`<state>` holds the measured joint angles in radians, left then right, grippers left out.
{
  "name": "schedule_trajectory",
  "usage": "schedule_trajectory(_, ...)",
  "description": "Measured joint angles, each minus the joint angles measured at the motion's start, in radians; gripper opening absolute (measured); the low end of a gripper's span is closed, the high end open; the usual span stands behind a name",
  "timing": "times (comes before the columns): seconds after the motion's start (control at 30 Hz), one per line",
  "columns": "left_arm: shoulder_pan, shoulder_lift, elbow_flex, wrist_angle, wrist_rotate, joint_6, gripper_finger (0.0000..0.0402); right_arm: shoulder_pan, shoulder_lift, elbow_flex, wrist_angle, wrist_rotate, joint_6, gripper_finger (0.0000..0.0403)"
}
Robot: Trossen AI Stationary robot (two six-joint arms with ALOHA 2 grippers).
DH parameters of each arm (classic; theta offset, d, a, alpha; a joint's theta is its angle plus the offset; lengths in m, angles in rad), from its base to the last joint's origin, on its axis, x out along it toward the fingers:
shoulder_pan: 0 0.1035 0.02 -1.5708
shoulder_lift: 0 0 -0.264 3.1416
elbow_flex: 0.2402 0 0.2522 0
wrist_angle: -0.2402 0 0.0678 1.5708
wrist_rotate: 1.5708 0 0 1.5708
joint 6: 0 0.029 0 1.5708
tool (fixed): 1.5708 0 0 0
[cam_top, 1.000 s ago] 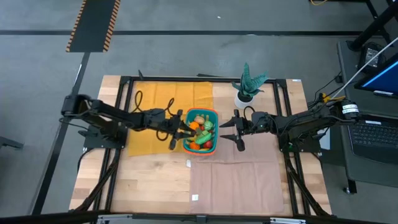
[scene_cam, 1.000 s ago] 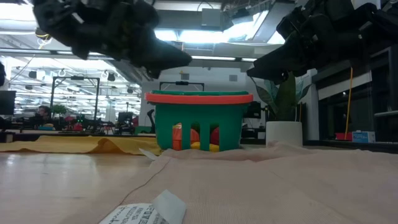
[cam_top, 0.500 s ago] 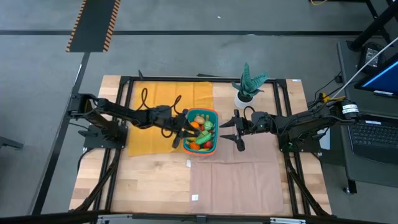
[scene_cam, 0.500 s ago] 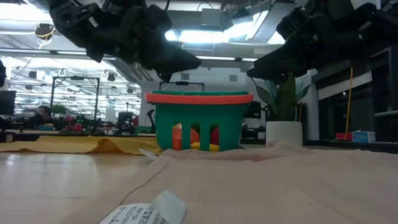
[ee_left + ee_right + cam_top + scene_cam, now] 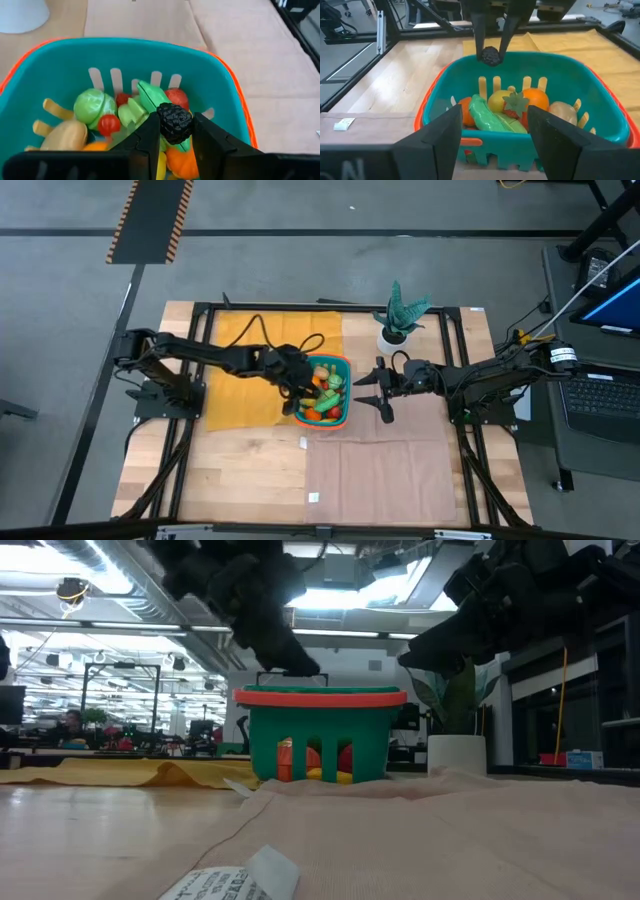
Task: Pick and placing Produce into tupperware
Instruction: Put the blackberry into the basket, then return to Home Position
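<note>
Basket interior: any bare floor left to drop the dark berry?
Little. The teal basket is crowded with produce; only a strip along its wall is bare. The left gripper holds the dark berry above it. The pink cloth is partly under the basket.

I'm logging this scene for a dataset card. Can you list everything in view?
basket: one, teal with orange rim, table centre
produce: about a dozen, red, orange, yellow, green, tan, inside basket
dark berry: one, black, held above basket
plant: one, green in white pot, behind basket
yellow cloth: one, left of basket
pink cloth: one, partly under basket
left gripper: jaws shut on berry
right gripper: jaws open, right of basket
</note>
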<state>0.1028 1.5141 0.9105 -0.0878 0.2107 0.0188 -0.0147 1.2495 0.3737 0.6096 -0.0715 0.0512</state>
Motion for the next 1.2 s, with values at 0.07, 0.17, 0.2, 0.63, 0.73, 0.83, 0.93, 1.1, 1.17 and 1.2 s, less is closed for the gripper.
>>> schedule_trajectory(0.07,0.000,0.020,0.038,-0.062,-0.001,0.011,0.0084,0.000,0.000,0.000,-0.012,0.000,0.011,0.0225)
schedule_trajectory(0.17,0.000,0.057,0.083,-0.126,0.011,0.011,0.0084,0.000,0.000,0.000,-0.022,0.000,0.027,0.0225)
schedule_trajectory(0.2,0.000,0.067,0.093,-0.131,0.018,0.011,0.0086,0.001,0.000,0.000,-0.022,0.000,0.027,0.0225)
schedule_trajectory(0.63,-0.007,0.092,0.119,-0.127,-0.070,0.013,0.0137,0.041,0.000,0.000,-0.034,0.000,0.027,0.0225)
schedule_trajectory(0.73,-0.008,0.093,0.119,-0.133,-0.068,0.013,0.0149,0.051,0.000,0.000,-0.033,0.000,0.023,0.0225)
schedule_trajectory(0.83,-0.008,0.093,0.119,-0.132,-0.068,0.012,0.0157,0.053,0.000,0.000,-0.034,0.000,0.022,0.0225)
schedule_trajectory(0.93,-0.012,0.087,0.119,-0.149,-0.068,0.014,0.0161,0.053,0.000,0.000,-0.031,0.000,0.021,0.0225)
schedule_trajectory(1.1,-0.041,0.010,0.117,-0.199,-0.068,0.019,0.0160,0.053,-0.004,0.000,0.004,0.000,0.019,0.0225)
schedule_trajectory(1.17,-0.059,-0.030,0.117,-0.211,-0.068,0.028,0.0157,0.053,-0.014,-0.001,0.004,0.000,0.024,0.0225)
schedule_trajectory(1.2,-0.068,-0.057,0.112,-0.221,-0.068,0.030,0.0155,0.053,-0.019,-0.001,0.006,-0.001,0.026,0.0225)
